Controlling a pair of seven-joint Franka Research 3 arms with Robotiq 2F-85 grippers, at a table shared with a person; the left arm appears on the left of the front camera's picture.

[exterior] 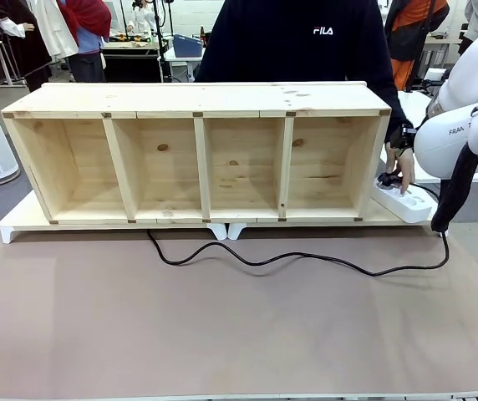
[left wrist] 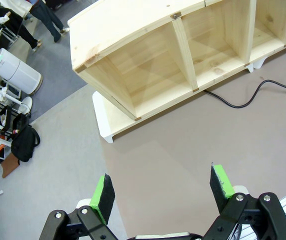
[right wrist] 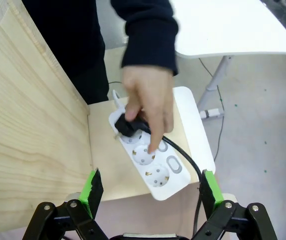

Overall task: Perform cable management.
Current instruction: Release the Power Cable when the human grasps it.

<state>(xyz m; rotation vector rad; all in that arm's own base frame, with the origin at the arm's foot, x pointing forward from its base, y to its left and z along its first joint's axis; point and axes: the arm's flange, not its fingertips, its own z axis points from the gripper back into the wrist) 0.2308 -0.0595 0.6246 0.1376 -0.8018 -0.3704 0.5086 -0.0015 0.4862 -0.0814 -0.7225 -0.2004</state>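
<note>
At the right end of the shelf, right tool [right wrist: 148, 192] hangs above the power strip [right wrist: 150, 160], jaws spread wide, holding nothing. Below it the person's hand [right wrist: 150, 105] has the plug [right wrist: 130, 126] at the strip's far socket, a finger pressing on the strip body; can't tell if the plug is fully seated. Left tool [left wrist: 163, 192] is also wide and empty, up high over bare counter near the shelf's left end.

Cable [exterior: 306, 257]: runs from the strip, off the right end of the base board, then snakes loose across the counter in front of the wooden shelf [exterior: 197, 154], and disappears under the shelf front around the second compartment. No tool is touching it.

Progress, my read: early. Plug end is being handled by the person; the slack is not tidied at all. Left to do: gather or route that loose run, likely along or behind the shelf.

Surface: brown mat on the counter [exterior: 222, 334], flat, nothing else on it. Shelf sits on a light board with white feet [exterior: 226, 230], four compartments open. Room: lab space, white table right, air purifier [left wrist: 15, 75] and bag [left wrist: 24, 144] on grey floor to the left, people farther back.
</note>
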